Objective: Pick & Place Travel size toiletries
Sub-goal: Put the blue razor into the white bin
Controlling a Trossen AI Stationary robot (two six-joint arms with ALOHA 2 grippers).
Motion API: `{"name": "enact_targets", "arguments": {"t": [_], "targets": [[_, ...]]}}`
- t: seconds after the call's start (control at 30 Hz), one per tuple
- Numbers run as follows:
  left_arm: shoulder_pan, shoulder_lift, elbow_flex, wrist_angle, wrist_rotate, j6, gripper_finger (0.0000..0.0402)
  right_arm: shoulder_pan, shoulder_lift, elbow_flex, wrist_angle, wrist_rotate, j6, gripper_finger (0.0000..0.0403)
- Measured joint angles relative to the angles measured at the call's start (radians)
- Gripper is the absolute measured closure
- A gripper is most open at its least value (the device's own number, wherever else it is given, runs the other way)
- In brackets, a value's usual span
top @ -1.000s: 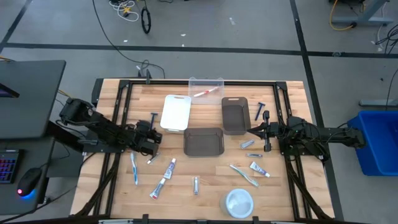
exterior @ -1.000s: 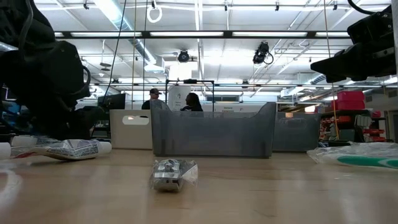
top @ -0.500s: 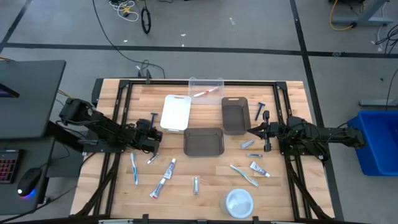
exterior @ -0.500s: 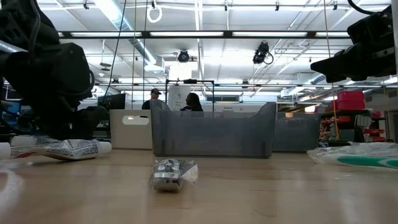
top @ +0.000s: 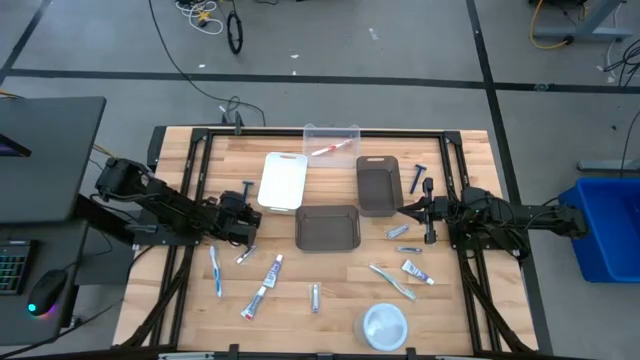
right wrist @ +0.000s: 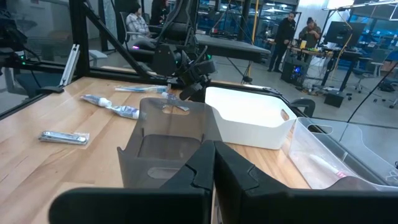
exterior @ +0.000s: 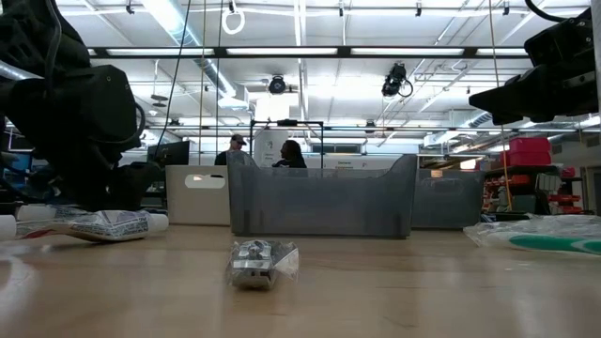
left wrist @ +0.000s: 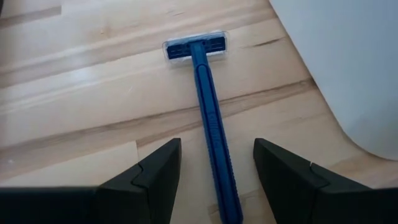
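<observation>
Over the last second the left end effector (left wrist: 211, 171) has stayed low, fingers apart, astride the blue razor (left wrist: 211, 121) lying on the counter (left wrist: 74, 93) beside the white bin (left wrist: 354, 56), so closing comes next; the right end effector (top: 405, 210), fingers together, waits.

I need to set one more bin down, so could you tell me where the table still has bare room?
Bare wood lies along the far left edge, beside the white bin, and at the near right corner past the round dish. It is crowded near the toothpaste tubes and around the left gripper, open over a blue razor.
</observation>
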Motion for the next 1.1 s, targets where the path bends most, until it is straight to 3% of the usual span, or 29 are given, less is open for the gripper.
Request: {"name": "enact_targets", "arguments": {"t": [0.63, 1.1], "targets": [[0.009, 0.0, -0.032, 0.02, -0.031, -0.063, 0.0195, 0.0, 0.0, 0.0, 0.0, 0.0, 0.0, 0.0389], [0.01, 0.0, -0.035, 0.071, -0.037, -0.014, 0.0283, 0.0, 0.0, 0.0, 0.0, 0.0, 0.0, 0.0389]]}}
